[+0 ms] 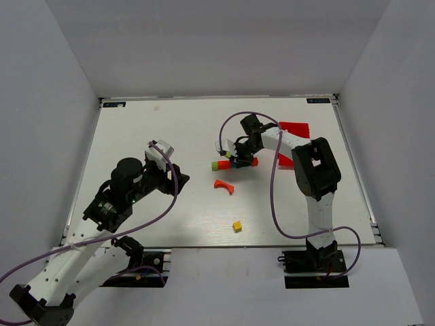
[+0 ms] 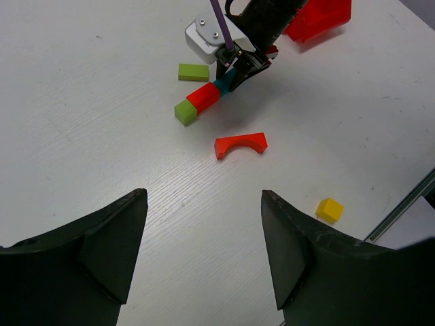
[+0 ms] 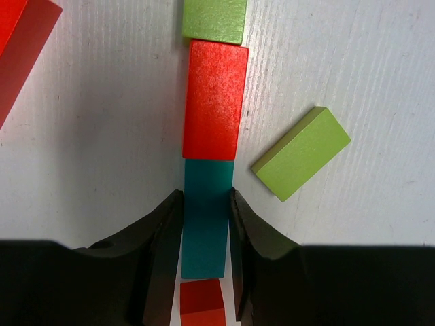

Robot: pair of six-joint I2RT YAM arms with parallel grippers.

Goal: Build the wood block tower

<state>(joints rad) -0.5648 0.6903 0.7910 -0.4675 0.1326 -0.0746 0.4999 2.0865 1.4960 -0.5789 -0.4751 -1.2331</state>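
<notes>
Done: flat row of painted wooden blocks [image 3: 212, 102], unstacked.
Loose: red wooden arch [image 2: 241, 145], yellow wooden cube [image 2: 329, 209], near row.
Jaws: right gripper [image 3: 204, 200] clamps teal wooden bar [image 3: 207, 178]; left gripper [image 2: 204, 197] apart, empty.

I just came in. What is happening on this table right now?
The right gripper is closed on the teal block, part of a row lying flat: green cube, red bar, teal block, red block. A green bar lies loose beside it. The left gripper hangs open and empty, and the red arch and yellow cube lie apart.
</notes>
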